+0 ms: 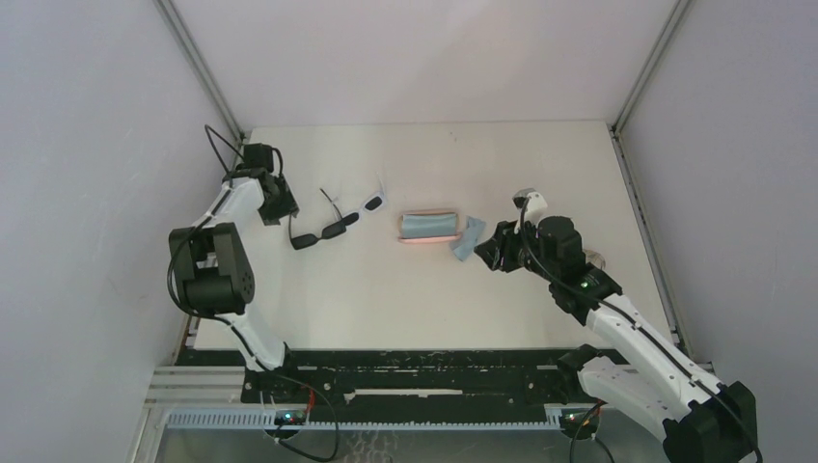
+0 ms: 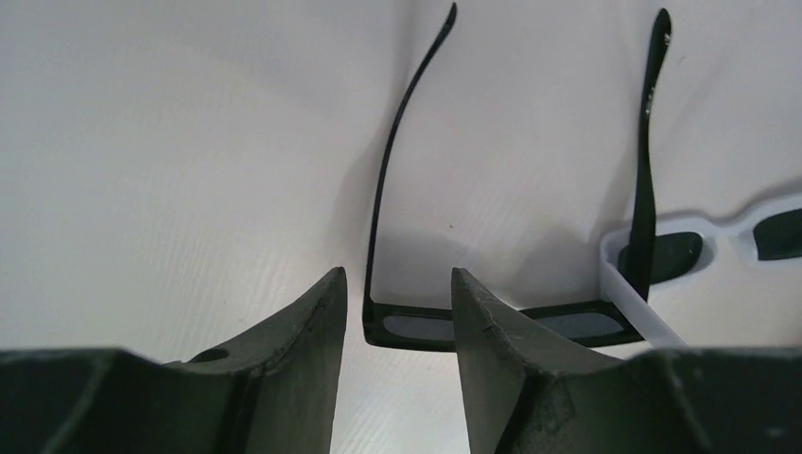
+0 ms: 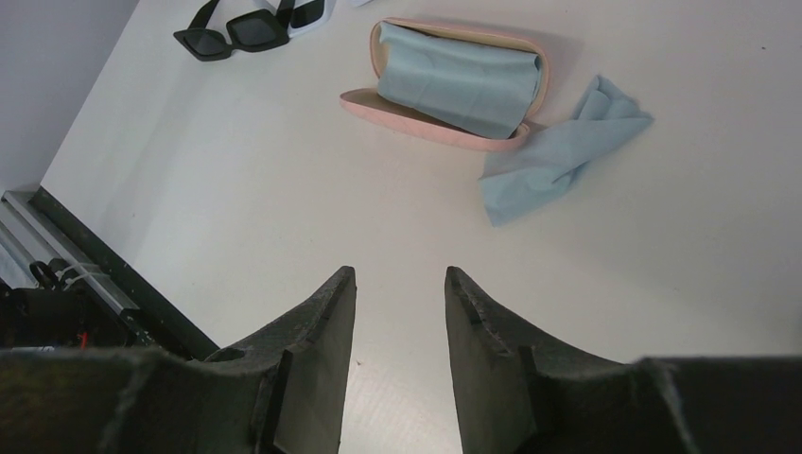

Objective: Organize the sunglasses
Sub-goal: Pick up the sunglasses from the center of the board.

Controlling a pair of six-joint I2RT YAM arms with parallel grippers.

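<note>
On the left half of the white table (image 1: pixel 386 309), the black-framed sunglasses (image 1: pixel 321 234) lie with both thin arms unfolded, and the white-framed sunglasses (image 1: pixel 372 203) lie just to their right and a little farther back, the two pairs meeting at one end. From the left wrist, one arm of the black-framed sunglasses (image 2: pixel 416 326) crosses over a dark lens of the white-framed sunglasses (image 2: pixel 629 284). The left gripper (image 1: pixel 286 204) sits low just to the left of the black pair. In its own view the left gripper (image 2: pixel 397 284) has its fingers (image 2: pixel 312 331) spread apart with nothing clamped between them, and the black frame's front shows just beyond the tips. Toward the middle of the table, a pink oval case (image 1: pixel 425 239) lies open with a light-blue cloth (image 3: pixel 454 80) tucked inside, and a second, crumpled cloth (image 1: pixel 466 241) lies against its right end. The right gripper (image 1: pixel 482 249) hovers just to the right of that loose cloth. From its wrist camera, the right gripper (image 3: pixel 400 279) is likewise parted and empty over bare table, with the case (image 3: pixel 416 128), the crumpled cloth (image 3: pixel 558 156) and both pairs of glasses well beyond it.
</note>
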